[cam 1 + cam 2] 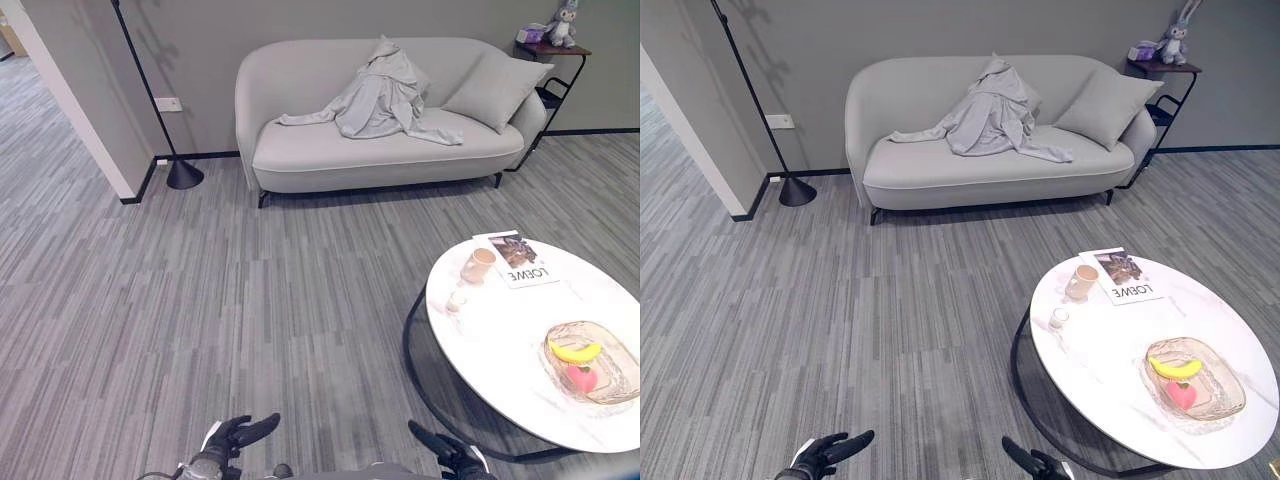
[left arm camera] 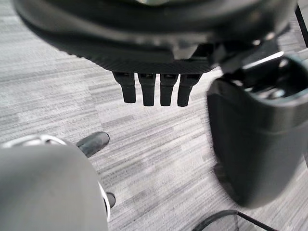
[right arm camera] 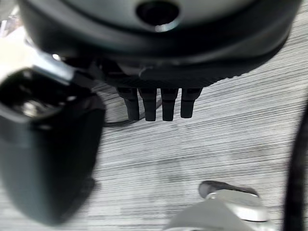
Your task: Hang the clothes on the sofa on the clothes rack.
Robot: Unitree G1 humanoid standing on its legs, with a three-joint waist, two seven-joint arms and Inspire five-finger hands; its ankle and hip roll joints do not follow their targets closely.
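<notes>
Grey clothes [image 1: 385,98] lie in a heap on the sofa [image 1: 330,155], far beyond the fingers of both hands. Left hand [image 1: 235,438] and right hand [image 1: 450,455] hang low over the floor [image 1: 200,300], fingers straight and holding nothing.

Floor [image 1: 250,300]: lying open between the robot and the sofa [image 1: 380,150], giving a wide lane on the left.
Right side: the round tabletop [image 1: 510,340] is blocking the lower right, carrying a cup [image 1: 478,265], a booklet [image 1: 520,260] and a glass fruit dish [image 1: 592,362].
Left of sofa: a floor lamp [image 1: 160,110] is standing by the wall corner.
Right of sofa: a side shelf [image 1: 555,70] is crowding the arm.
Sofa seat: the grey garment [image 1: 385,100] and a cushion [image 1: 495,90] are taking up the middle and right.
</notes>
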